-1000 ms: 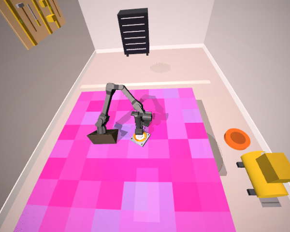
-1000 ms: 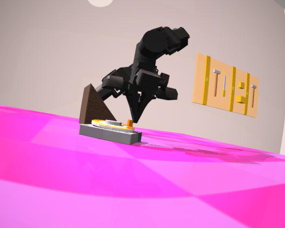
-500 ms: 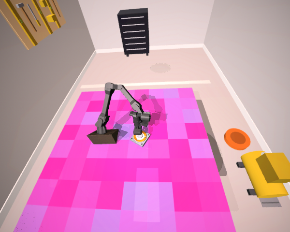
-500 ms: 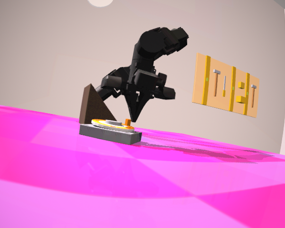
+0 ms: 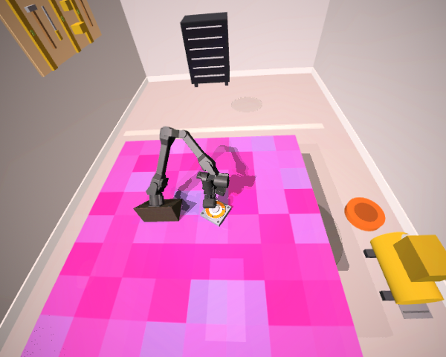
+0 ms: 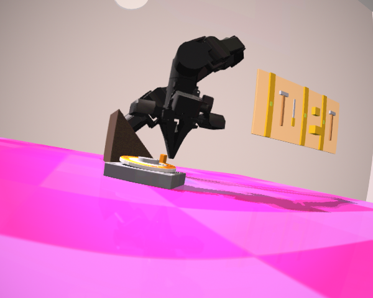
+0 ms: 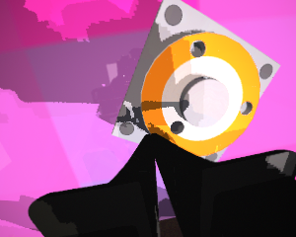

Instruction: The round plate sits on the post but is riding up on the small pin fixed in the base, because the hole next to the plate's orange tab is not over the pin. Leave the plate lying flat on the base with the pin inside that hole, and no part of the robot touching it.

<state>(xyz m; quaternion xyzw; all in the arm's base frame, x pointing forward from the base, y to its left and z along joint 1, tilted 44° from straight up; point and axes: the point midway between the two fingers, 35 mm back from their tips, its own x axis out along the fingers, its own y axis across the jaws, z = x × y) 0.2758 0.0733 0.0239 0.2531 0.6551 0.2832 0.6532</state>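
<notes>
Over pink checkered mat (image 6: 212,256), keep clenched, empty gripper (image 6: 171,156) low beside orange tab (image 6: 162,158), nudge sideways gently so round plate (image 6: 147,162), tilted on post atop grey base (image 6: 142,176), turns until hole meets pin, then lift away.

orange tab (image 6: 162,158) just beside hand (image 6: 172,156)

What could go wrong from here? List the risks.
1. The closed end effector sits right beside the orange tab; a push could slip past it.
2. The round plate looks tilted on the base, so it may jam instead of dropping.
3. Staying this close risks contact afterwards.
</notes>
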